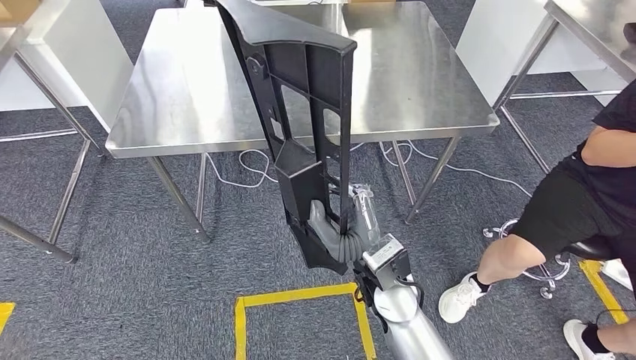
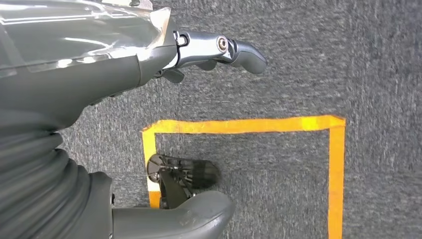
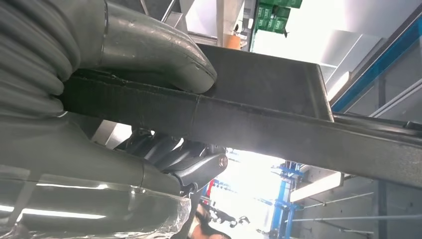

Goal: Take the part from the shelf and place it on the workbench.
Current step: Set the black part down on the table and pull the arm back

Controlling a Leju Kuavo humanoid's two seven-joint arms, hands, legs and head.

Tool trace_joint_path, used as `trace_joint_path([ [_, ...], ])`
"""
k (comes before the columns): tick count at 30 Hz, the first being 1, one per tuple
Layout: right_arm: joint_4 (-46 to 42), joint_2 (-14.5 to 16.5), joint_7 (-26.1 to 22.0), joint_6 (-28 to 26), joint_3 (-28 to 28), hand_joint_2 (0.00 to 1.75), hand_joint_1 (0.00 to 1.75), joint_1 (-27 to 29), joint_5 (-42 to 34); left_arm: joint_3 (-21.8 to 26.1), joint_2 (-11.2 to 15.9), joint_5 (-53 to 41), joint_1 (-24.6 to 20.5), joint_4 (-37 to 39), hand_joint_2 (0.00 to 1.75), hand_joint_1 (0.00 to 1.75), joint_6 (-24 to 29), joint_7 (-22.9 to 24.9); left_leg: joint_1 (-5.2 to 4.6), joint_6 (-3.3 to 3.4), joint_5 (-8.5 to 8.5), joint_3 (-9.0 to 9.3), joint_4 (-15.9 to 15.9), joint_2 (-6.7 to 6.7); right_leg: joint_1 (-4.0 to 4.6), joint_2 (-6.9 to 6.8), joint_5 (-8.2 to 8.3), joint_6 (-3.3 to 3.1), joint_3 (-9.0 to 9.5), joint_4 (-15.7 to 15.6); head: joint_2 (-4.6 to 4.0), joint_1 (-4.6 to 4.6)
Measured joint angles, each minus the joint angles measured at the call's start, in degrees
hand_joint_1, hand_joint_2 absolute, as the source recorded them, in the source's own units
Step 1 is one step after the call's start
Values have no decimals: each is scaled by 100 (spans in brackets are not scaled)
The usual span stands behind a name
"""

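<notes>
Black plastic part [image 1: 307,112] held up centre frame in head view, long axis near vertical, leaning slightly so the top end tips to upper left; ribbed cut-out side faces the camera. Its lower end sits in the right hand [image 1: 337,229], upper end reaches over the steel worktop [image 1: 187,90] in the picture, whether it touches cannot tell. Right arm comes up from bottom centre-right, hand raised, fingers clamped on the part's lower end; right wrist view shows thumb [image 3: 164,55] pressed on one face of the part [image 3: 278,124], dark fingers [image 3: 184,162] on the other. Left hand [image 2: 164,64] hangs over grey carpet, fingers [image 2: 239,50] extended, apart, holding nothing. Yellow tape square [image 1: 300,300] on floor bottom centre. Seated person [image 1: 592,187] at right edge
</notes>
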Motion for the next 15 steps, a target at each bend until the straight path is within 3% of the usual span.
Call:
trace_joint_path([
  [2, 3, -8, -15, -23, 5, 175, 175, 11, 3, 0, -2, -1, 5, 2, 175, 0, -9, -2, -27, -24, -124, 126, 2, -22, 38, -10, 629, 78, 103, -662, 0, -4],
  [3, 6, -10, -24, -32, 10, 175, 175, 14, 5, 0, -2, -1, 3, 3, 175, 0, -12, -2, -37, -50, -173, 164, 5, -29, 59, -9, 876, 56, 157, -859, 0, -3],
  [4, 9, -12, -33, -37, 14, 175, 175, 15, 8, 0, -2, -1, 3, 4, 175, 0, -13, -4, -46, -77, -205, 189, 13, -35, 78, -8, 1024, 0, 174, -947, 0, -6],
  [5, 10, -11, -40, -41, 21, 175, 175, 13, 10, 0, 0, -1, 0, 4, 175, 0, -14, -5, -52, -104, -213, 219, 30, -38, 83, -1, 1052, -63, 201, -973, 0, -4],
  [7, 10, -4, -48, -43, 42, 175, 175, 5, 13, 0, 5, 0, -2, 2, 175, 0, -15, -10, -42, -153, -140, 90, 245, -25, 47, 12, 1072, -147, 298, -1027, 0, 1],
  [9, 10, 3, -51, -43, 61, 175, 175, -8, 12, -1, 5, -3, -4, 1, 175, 0, -25, -15, -21, -207, -79, -264, 784, -7, 12, 14, 1038, -218, 431, -1088, 0, 0],
  [10, 11, 4, -52, -43, 66, 175, 175, -11, 11, -2, 4, -4, -1, 2, 175, 0, -30, -17, -8, -238, -144, -484, 1101, 1, 16, 13, 1003, -261, 480, -1101, 0, -1],
  [12, 15, 5, -52, -43, 74, 175, 175, -7, 11, -1, 9, 2, 10, 2, 175, 0, -33, -19, 14, -296, -458, -884, 1558, 4, 20, 24, 923, -315, 569, -1104, 0, -1],
  [13, 19, 5, -52, -43, 78, 175, 175, -3, 11, -1, 11, 6, 15, 2, 175, 0, -33, -21, 26, -319, -574, -1003, 1608, 6, 21, 34, 878, -319, 625, -1104, 0, -2],
  [14, 23, 5, -52, -43, 84, 175, 175, -1, 12, 0, 12, 12, 17, 1, 175, 0, -33, -24, 36, -334, -573, -1031, 1501, 10, 21, 45, 830, -313, 689, -1104, 0, -3],
  [15, 27, 5, -52, -43, 90, 175, 175, -1, 13, 1, 13, 17, 18, 1, 175, 0, -33, -28, 45, -336, -428, -967, 1234, 16, 20, 53, 777, -302, 763, -1104, 0, -3],
])
